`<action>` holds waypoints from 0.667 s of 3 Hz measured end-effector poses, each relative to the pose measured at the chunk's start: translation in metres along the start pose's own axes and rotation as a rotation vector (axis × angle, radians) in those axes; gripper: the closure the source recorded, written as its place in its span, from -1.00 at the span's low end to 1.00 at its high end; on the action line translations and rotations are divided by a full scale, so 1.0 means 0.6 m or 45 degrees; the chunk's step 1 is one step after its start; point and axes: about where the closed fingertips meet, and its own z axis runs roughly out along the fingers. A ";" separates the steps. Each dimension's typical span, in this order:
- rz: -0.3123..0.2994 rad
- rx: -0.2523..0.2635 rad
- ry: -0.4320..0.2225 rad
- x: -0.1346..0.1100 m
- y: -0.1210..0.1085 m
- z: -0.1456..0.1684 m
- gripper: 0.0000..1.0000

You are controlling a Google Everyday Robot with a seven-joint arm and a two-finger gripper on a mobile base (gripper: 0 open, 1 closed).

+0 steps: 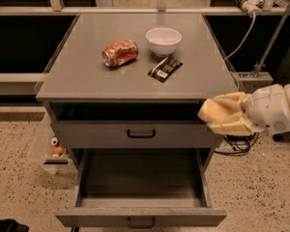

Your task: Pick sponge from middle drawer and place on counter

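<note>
Your pincer (210,117) hangs at the right of the cabinet, just off its right front corner, about level with the surface or a little above it. It is pressed together on the sponge (222,111), the pale tan pad at its tip. Sponge and pincer are so close in colour that you cannot tell exactly where one ends and the other begins. The white arm (275,111) reaches in from the right edge, pointing left.

The sponge is therefore in the air, held clear of the surface and up to the right of the open drawer (140,216), touching neither. That drawer is pulled out toward you at the bottom, its black handle on the near front.

On the surface, a crushed red can (120,53) lies on its side left of centre. A white bowl (163,40) stands upright beyond and right of it. A black wrapper (165,68) lies just near of the bowl. All three are well apart from the pincer, which sits to the right and nearer than them. Dark cables (239,143) lie on the floor under the pincer.
</note>
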 end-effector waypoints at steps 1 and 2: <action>-0.040 0.022 -0.014 -0.026 -0.016 -0.020 1.00; -0.039 0.020 -0.014 -0.025 -0.014 -0.018 1.00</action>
